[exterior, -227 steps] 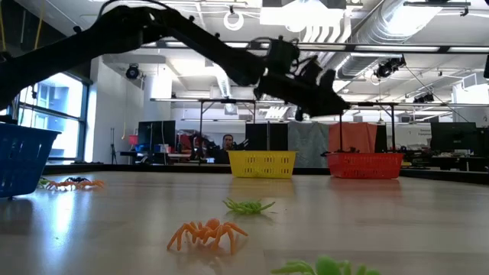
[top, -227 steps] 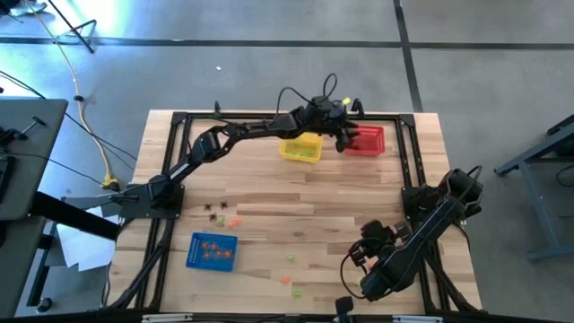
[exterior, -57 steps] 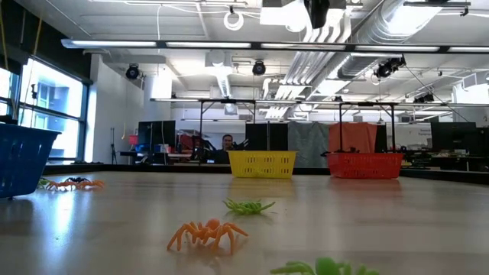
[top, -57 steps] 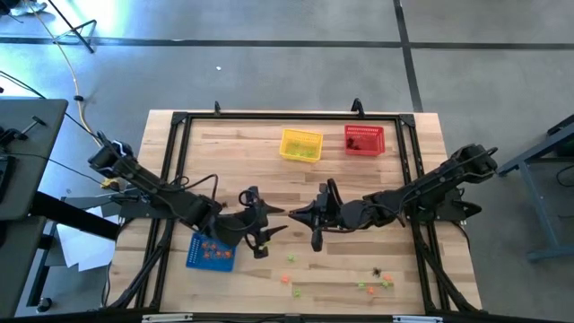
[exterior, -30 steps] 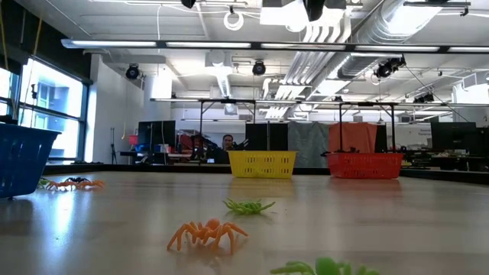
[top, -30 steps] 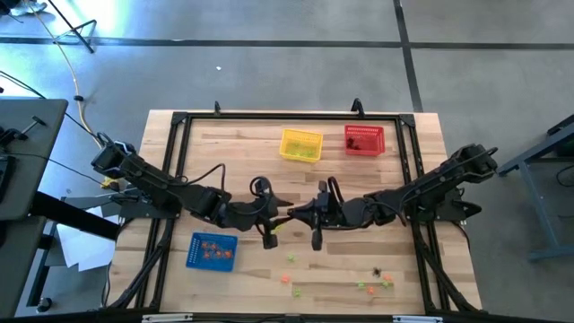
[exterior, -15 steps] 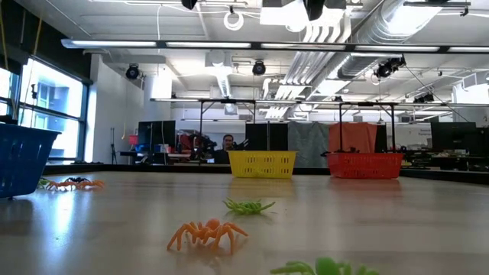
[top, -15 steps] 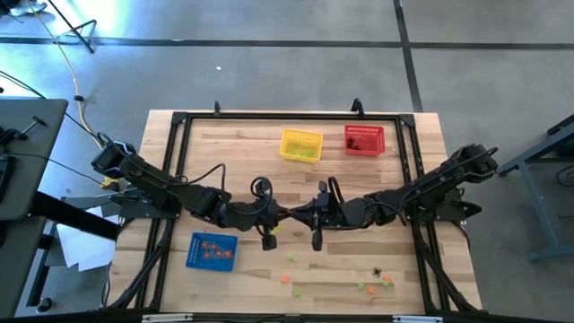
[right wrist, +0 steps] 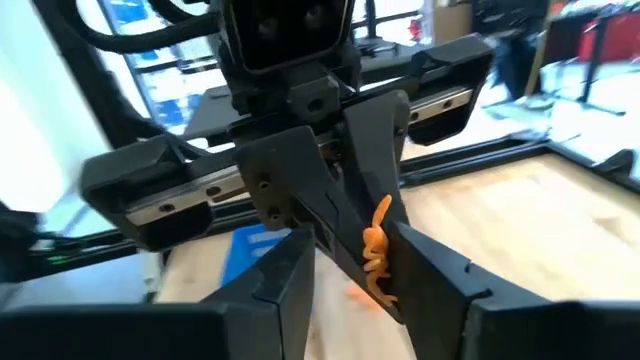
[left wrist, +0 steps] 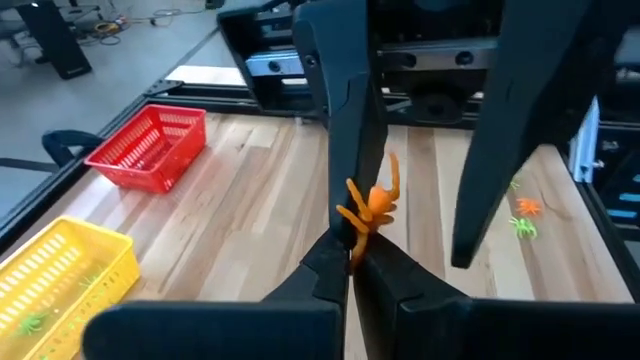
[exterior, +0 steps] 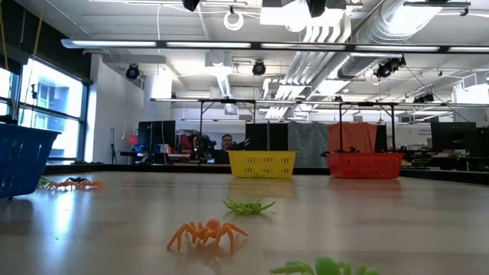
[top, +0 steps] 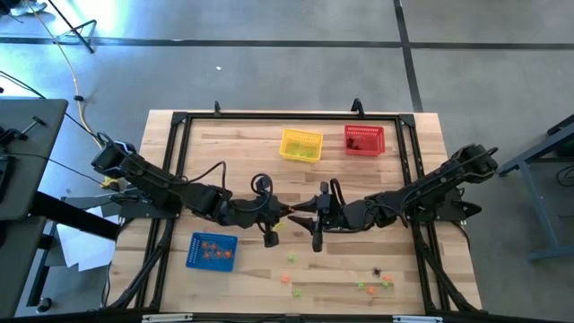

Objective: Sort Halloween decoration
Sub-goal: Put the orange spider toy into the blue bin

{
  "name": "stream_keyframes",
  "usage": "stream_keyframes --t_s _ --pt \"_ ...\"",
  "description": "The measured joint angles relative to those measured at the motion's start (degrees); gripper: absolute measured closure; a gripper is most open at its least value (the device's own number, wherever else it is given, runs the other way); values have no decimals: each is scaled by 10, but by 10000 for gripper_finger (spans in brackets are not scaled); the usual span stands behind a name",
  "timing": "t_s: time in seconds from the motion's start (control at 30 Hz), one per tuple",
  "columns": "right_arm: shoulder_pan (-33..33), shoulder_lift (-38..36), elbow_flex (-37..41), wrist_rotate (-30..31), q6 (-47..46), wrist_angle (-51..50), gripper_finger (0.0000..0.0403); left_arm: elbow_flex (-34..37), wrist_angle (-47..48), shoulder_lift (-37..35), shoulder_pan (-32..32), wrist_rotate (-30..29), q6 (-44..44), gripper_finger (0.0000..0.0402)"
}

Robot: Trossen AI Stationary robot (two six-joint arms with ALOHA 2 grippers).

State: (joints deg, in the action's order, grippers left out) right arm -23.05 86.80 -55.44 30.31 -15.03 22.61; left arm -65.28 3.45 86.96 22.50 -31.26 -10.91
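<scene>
Wooden table (top: 269, 152), black-framed, workshop floor all round; you are looking down on both arms meeting at its centre.

Item 1, baskets: yellow basket (top: 300, 145) and red basket (top: 364, 140) at 12 o'clock, blue basket (top: 213, 251) at 8 o'clock. Blue already holds several orange pieces; yellow holds some green; red's contents are too small to tell.

Item 2, loose trinkets: a few green and orange ones (top: 290, 280) at 6 o'clock, a mixed cluster (top: 381, 280) at 5 o'clock. By my reckoning the sort is partly done, with these still for you to clear.

Item 3, orange spider (left wrist: 368, 206): held aloft mid-table between the two grippers, a hand-over in progress.

Item 4, left gripper (left wrist: 350, 262): clamped tight on the spider's lower end.

Item 5, right gripper (right wrist: 352, 262): fingers parted, standing either side of the spider, apparently no longer pinching it.

Item 6, likely next: blue basket, at 8 o'clock from the left gripper.
</scene>
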Motion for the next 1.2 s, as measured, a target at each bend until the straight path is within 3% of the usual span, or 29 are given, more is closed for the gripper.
stream_keyframes --t_s 0.1,0.47,0.77,0.9,1.07,1.2 --pt "0 0 0 29 20 -10 274 0 0 0 4 -1 -1 401" --pt "2 -24 0 38 10 -70 273 0 6 -5 11 -14 1 401" --pt "1 -75 0 54 -68 -234 273 -1 75 -42 12 -24 -11 401" --pt "-2 -83 0 50 -130 -318 273 -1 184 -77 21 6 -123 401" --pt "-16 -83 0 45 -196 -419 273 -1 324 -96 73 125 -378 401" --pt "-25 -83 0 50 -233 -466 273 -1 347 -93 145 208 -563 401"
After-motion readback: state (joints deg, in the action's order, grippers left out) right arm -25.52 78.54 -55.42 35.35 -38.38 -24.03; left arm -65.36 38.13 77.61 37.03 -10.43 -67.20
